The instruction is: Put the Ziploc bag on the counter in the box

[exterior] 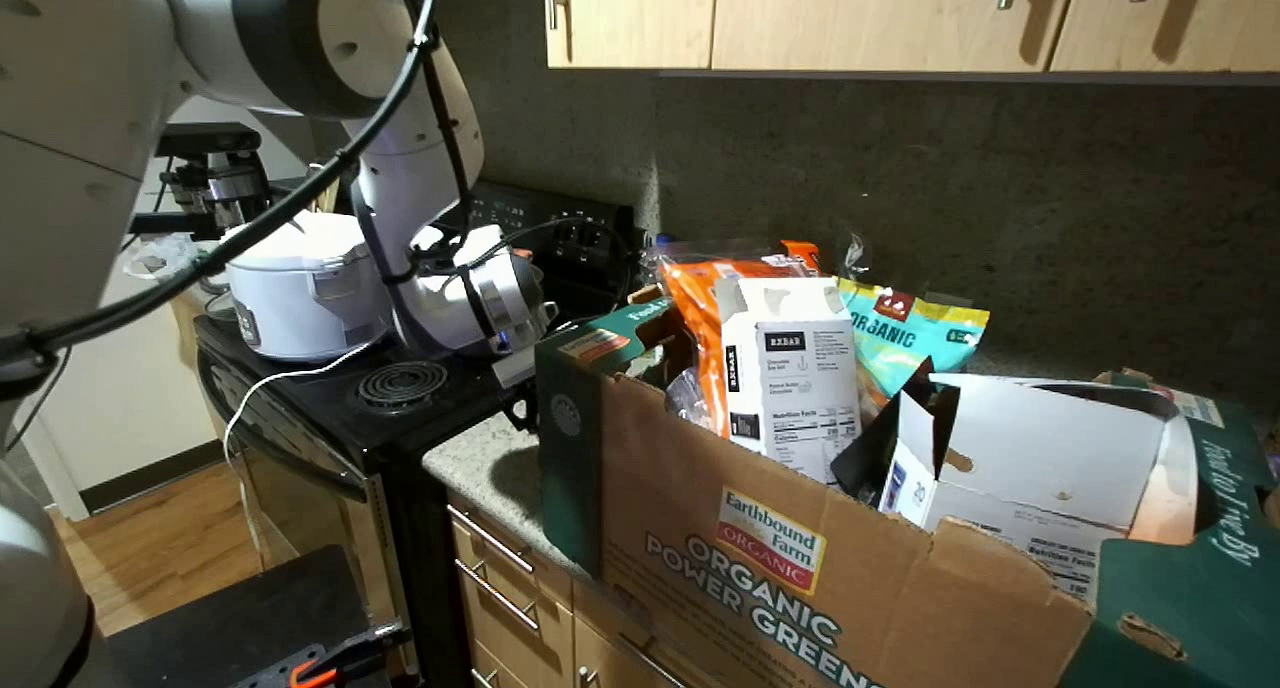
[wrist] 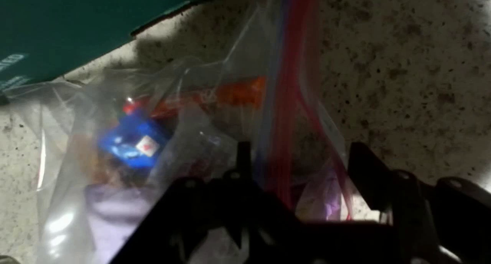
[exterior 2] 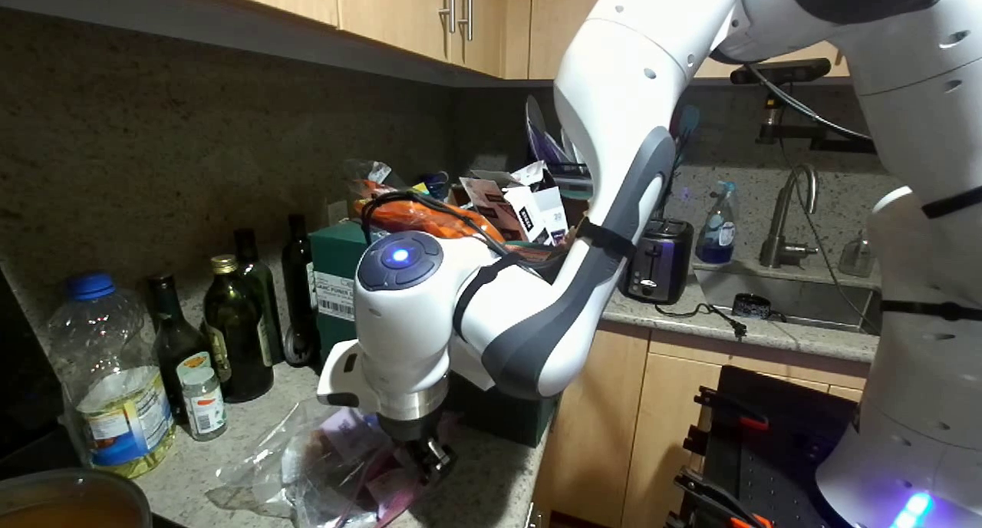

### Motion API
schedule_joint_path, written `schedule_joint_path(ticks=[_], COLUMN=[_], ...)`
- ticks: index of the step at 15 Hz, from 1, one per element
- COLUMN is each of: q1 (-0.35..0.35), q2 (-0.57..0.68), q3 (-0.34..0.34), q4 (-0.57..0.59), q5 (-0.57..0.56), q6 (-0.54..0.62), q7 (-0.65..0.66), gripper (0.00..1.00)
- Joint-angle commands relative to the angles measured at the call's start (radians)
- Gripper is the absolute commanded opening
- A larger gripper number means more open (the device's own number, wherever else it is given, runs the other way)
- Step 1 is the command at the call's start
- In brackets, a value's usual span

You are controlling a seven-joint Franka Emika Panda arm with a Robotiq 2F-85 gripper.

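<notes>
Four dark bottles [exterior 2: 236, 336], a small jar [exterior 2: 204, 407] and a clear jug [exterior 2: 123, 405] with yellow liquid [exterior 2: 138, 465] low inside stand along the back of the table [exterior 2: 249, 428] in an exterior view. The Ziploc bag [exterior 2: 326, 466] lies on the table in front of them, near the box [exterior 2: 334, 263], and the robot arm [exterior 2: 414, 321] hangs over it, hiding much of the box. Farther off are a toaster [exterior 2: 658, 261] and a sink [exterior 2: 805, 298]; at the near corner a round vessel [exterior 2: 84, 480] looks amber-brown inside. In an exterior view a white cooker [exterior: 305, 293] sits on the black stove [exterior: 340, 408], and the box stands in the foreground, blocking much of the table. Sticking up from the box are an orange packet [exterior: 690, 298], a white RXBAR carton [exterior: 795, 378], a turquoise packet [exterior: 905, 336] marked ORGANIC and an opened white carton [exterior: 1050, 458]. The wrist view, dim and blurred, has the gripper [wrist: 301, 152] wide, a finger [wrist: 362, 168] on each side of the Ziploc bag's red zip strip [wrist: 293, 83]; whether either finger touches the plastic I cannot tell. In the bag are a blue piece [wrist: 132, 143], an orange strip [wrist: 239, 93] and a pale lilac piece [wrist: 111, 210], with the box's green side just beside.
</notes>
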Motion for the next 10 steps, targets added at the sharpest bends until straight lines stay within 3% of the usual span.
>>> schedule_joint_path(ticks=[1,5,10], q1=[0.019,0.024,0.046], q2=[0.01,0.001,-0.039], q3=[-0.021,-0.02,0.002], q4=[0.027,0.027,0.008], q5=[-0.052,-0.081,-0.081], q6=[0.008,-0.011,-0.032], q7=[0.059,0.086,0.125], gripper=[0.35,0.05,0.01])
